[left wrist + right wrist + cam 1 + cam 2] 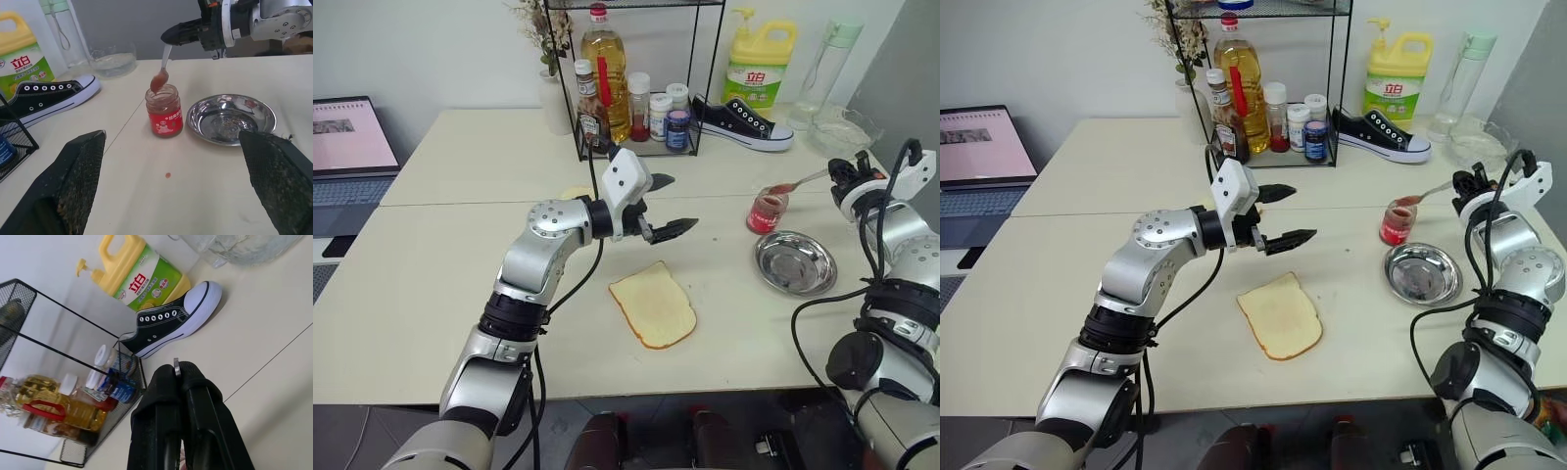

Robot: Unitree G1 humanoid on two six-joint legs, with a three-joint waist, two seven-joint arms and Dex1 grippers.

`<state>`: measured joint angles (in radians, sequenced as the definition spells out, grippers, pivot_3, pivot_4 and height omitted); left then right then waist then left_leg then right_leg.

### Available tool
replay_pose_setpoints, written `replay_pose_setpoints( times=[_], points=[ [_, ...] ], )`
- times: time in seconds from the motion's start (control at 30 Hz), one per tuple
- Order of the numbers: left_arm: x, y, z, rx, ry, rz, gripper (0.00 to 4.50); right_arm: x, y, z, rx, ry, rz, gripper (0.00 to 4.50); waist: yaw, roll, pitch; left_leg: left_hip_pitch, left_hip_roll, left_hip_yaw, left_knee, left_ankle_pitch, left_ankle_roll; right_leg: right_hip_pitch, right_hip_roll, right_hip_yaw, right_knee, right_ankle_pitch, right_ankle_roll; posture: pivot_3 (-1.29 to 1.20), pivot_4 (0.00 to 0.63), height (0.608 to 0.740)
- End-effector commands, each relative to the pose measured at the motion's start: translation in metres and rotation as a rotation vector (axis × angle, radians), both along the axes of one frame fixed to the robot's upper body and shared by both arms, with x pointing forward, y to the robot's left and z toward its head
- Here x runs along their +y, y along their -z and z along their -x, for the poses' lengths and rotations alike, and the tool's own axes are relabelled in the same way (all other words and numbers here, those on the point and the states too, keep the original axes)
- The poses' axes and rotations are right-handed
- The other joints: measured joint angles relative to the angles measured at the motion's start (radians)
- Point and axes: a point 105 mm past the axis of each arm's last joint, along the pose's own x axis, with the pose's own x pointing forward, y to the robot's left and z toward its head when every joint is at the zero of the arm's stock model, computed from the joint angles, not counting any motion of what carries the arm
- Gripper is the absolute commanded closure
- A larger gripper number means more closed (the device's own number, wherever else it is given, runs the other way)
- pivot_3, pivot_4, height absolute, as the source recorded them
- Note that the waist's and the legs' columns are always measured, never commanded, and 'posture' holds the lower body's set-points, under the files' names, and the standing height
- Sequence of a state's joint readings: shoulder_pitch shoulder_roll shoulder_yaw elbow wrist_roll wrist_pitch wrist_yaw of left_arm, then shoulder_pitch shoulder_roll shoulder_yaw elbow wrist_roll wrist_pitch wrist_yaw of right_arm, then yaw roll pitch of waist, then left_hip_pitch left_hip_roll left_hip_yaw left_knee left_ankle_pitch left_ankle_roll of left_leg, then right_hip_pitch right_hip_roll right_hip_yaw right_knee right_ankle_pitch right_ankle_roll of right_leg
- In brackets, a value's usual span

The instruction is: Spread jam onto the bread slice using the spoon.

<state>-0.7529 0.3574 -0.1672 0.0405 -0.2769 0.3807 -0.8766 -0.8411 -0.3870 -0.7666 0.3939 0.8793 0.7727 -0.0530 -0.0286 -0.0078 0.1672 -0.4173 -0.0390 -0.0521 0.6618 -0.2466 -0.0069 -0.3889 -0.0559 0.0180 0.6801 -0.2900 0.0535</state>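
A pale cream tabletop (431,294) made of two tables pushed together, a seam running between them, stands against a plain white wall (440,49), with an open laptop (347,147) on a lower surface just beside its left edge and dark floor beneath the near edge.

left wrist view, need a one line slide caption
Right gripper holds the spoon, loaded with jam, over the open jam jar beside a steel plate.
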Motion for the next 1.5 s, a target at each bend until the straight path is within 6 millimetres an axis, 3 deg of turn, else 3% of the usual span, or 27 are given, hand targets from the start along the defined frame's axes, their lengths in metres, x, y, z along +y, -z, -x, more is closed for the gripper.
replay_pose_setpoints(
  times=[0.03, 0.33, 0.47, 0.63, 0.7, 0.8, 1.13, 1.27, 1.5],
  points=[
    [0.002, -0.020, 0.004, -0.068, 0.028, 0.022, 0.00, -0.007, -0.032, 0.011, -0.127, 0.019, -0.068, 4.48, 0.000, 0.000, 0.000, 0.000, 0.000, 0.000, 0.000, 0.000, 0.000, 0.000, 0.000, 0.000, 0.000, 0.000, 0.000, 0.00, 0.150, 0.740],
    [0.014, -0.025, 0.015, -0.063, 0.113, -0.007, 0.00, 0.009, -0.055, 0.023, -0.212, -0.037, -0.121, 4.48, -0.001, 0.000, 0.000, 0.000, 0.000, 0.000, 0.000, 0.000, 0.000, 0.000, 0.000, 0.000, 0.000, 0.000, 0.000, 0.00, 0.150, 0.740],
    [0.030, -0.022, 0.025, -0.030, 0.129, -0.021, 0.00, 0.039, -0.069, 0.029, -0.251, -0.128, -0.119, 4.48, -0.005, 0.000, 0.000, 0.000, 0.000, 0.000, -0.001, 0.000, 0.000, 0.000, 0.000, 0.000, 0.000, 0.000, 0.000, 0.00, 0.150, 0.740],
    [0.057, -0.004, 0.048, 0.043, 0.128, -0.098, 0.00, 0.086, -0.073, 0.042, -0.257, -0.284, -0.087, 4.48, -0.012, 0.002, 0.000, 0.000, 0.002, -0.001, -0.002, 0.000, 0.000, -0.001, 0.001, 0.000, 0.000, 0.000, -0.001, 0.00, 0.150, 0.740],
    [0.069, 0.000, 0.066, 0.091, 0.123, -0.105, 0.00, 0.119, -0.072, 0.055, -0.264, -0.407, -0.081, 4.48, -0.011, 0.002, 0.000, 0.000, 0.002, -0.001, -0.002, 0.000, 0.000, -0.001, 0.001, 0.000, 0.000, 0.000, -0.001, 0.00, 0.150, 0.740],
    [0.079, 0.009, 0.089, 0.154, 0.108, -0.104, 0.00, 0.155, -0.066, 0.073, -0.255, -0.558, -0.063, 4.48, -0.013, 0.002, 0.001, 0.000, 0.003, -0.002, -0.002, 0.000, 0.000, -0.001, -0.001, 0.002, -0.001, -0.001, -0.001, 0.00, 0.150, 0.740],
    [0.102, 0.039, 0.126, 0.271, -0.058, -0.089, 0.00, 0.194, -0.024, 0.095, -0.135, -0.768, 0.008, 4.48, -0.001, 0.002, 0.001, 0.001, 0.001, -0.004, -0.001, 0.000, 0.000, 0.001, -0.001, 0.000, -0.001, -0.001, -0.001, 0.00, 0.150, 0.740],
    [0.111, 0.059, 0.133, 0.297, -0.118, -0.108, 0.00, 0.208, -0.004, 0.099, -0.118, -0.844, 0.207, 4.48, -0.003, 0.002, 0.001, 0.001, 0.002, -0.003, -0.002, 0.000, 0.000, 0.001, 0.000, 0.000, -0.001, -0.001, -0.001, 0.00, 0.150, 0.740],
    [0.117, 0.067, 0.136, 0.298, -0.157, -0.100, 0.00, 0.225, 0.012, 0.118, -0.246, -0.958, 0.624, 4.48, 0.002, 0.002, 0.001, 0.001, 0.002, -0.004, -0.002, 0.000, 0.000, 0.001, 0.000, -0.001, -0.002, -0.001, -0.002, 0.00, 0.150, 0.740]
  ],
)
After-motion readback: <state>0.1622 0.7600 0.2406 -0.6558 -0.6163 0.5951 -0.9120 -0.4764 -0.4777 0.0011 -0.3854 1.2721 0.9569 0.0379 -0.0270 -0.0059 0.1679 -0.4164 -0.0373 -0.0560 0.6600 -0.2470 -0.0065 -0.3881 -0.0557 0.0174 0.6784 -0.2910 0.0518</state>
